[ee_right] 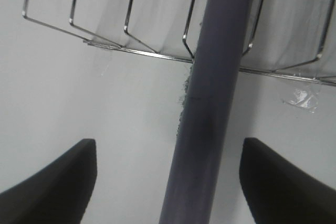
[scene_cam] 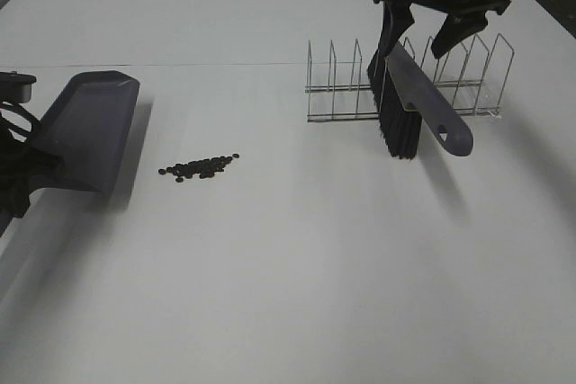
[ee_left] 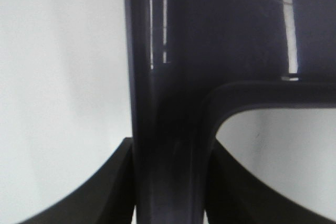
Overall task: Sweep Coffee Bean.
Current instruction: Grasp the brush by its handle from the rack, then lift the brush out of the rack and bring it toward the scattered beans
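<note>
**Ana:** Where did the coffee beans [scene_cam: 200, 168] sit when you paused?

**Me:** They lay in one tight cluster on the desk [scene_cam: 315, 276]. They were near the dustpan [scene_cam: 85, 132] but apart from it, on its side toward the middle.

**Ana:** And the pan?

**Me:** My left pincer [ee_left: 170, 192] was clamped on its handle. I couldn't tell whether the pan's edge met the desk. If it didn't, I judged that beans could roll underneath it.

**Ana:** The brush [scene_cam: 418, 101]?

**Me:** It leaned in the wire rack [scene_cam: 342, 87], well away from the beans. My right pincer [ee_right: 191, 182] straddled its handle, spread wide and gripping nothing. That was my main worry. An off-centre close could have twisted the brush. On the lift, the bristles might have caught a wire and dragged the rack along.

**Ana:** Anything later on?

**Me:** The beans were small and loose, so a hard stroke would likely have scattered them past the pan.
</note>
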Controlling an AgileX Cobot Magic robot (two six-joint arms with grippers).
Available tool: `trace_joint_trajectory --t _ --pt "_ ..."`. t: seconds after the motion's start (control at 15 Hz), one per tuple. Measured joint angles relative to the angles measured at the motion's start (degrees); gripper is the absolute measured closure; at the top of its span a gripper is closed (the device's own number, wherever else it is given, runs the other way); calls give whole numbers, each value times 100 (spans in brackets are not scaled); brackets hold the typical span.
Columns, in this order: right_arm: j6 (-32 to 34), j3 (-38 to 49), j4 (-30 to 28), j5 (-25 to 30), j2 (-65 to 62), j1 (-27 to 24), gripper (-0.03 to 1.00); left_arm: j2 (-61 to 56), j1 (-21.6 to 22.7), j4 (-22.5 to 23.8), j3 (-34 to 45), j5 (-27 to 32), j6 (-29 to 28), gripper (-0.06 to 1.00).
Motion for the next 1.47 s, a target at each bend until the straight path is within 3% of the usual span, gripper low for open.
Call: trace_joint_trajectory --t 0.2,0.47,0.73,1.47 --pt "-6 0 11 0 584 0 27 0 0 0 0 63 0 61" --pt "-6 0 6 -11 842 0 37 0 0 0 0 126 17 61" --pt "52 -17 -57 -6 848 0 60 0 0 0 0 126 17 61" --pt "195 -17 -361 40 -57 -11 62 0 0 0 0 138 160 61"
